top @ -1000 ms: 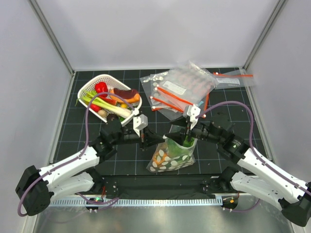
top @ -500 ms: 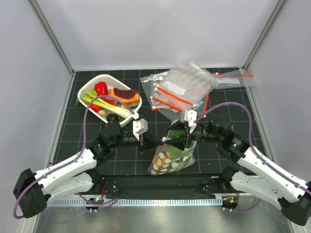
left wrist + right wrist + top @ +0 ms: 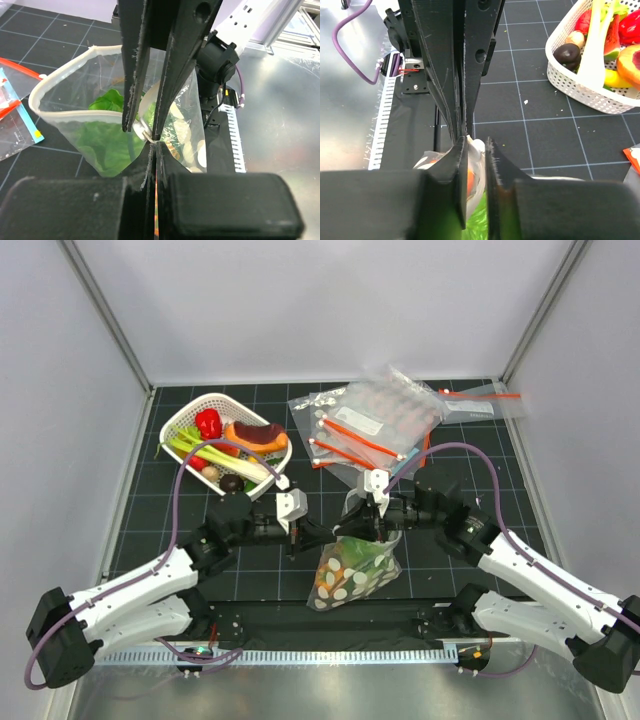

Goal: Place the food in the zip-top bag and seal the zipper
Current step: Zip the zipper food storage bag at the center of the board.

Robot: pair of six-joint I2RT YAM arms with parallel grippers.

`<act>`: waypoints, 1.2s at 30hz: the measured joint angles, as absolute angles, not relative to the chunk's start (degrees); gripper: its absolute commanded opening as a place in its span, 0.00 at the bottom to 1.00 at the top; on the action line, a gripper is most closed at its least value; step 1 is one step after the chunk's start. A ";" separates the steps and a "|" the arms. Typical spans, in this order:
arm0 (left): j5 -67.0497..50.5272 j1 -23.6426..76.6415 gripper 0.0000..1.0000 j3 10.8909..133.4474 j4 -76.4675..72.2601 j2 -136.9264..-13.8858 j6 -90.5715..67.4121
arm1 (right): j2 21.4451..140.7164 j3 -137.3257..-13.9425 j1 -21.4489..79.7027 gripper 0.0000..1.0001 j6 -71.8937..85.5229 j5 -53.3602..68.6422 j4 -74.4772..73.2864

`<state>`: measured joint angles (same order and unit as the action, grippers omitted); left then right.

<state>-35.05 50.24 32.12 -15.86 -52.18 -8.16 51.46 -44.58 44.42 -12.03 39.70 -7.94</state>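
The bag (image 3: 355,570) hangs between the two arms at the near middle of the bench (image 3: 160,480), held up by its top edge, its body drooping toward the near side. Whether its bottom touches the bench cannot be told.

The left pincer (image 3: 150,137) is pressed together on the zipper (image 3: 65,113), pinching the pale strip at one end of the mouth. The right pincer (image 3: 474,145) is closing on the same top edge just beside it, its fingers not yet shut on the plastic, with bag material in the narrow gap between them.

In the left wrist view the mouth stands open in a wide loop, the two lips of the zipper well apart. The lettuce (image 3: 107,137) sits high inside the bag. The orange piece (image 3: 325,565) lies in there too, on the left beside the lettuce.

A white basket (image 3: 580,87) of other toy food stands at the far left, well apart from the bag. A pile of plain bags (image 3: 370,425) with red-orange strips lies beyond the right pincer.
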 measured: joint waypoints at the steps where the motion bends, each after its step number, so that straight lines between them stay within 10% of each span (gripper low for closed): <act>1: -34.92 50.26 0.00 32.12 -15.57 -52.01 -8.08 | 51.46 -44.58 44.45 0.04 -12.08 39.75 -8.05; 18: -33.21 50.63 0.01 32.08 -13.87 -50.28 -7.44 | 48.25 -44.45 47.16 0.01 -12.19 37.23 -8.97; 36: -30.70 53.93 0.48 32.10 -13.91 -52.05 -6.37 | 45.17 -42.89 48.07 0.01 -12.12 34.20 -8.58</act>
<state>-30.70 53.93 32.10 -13.91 -52.05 -6.37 45.17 -42.89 48.07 -12.12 34.20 -8.58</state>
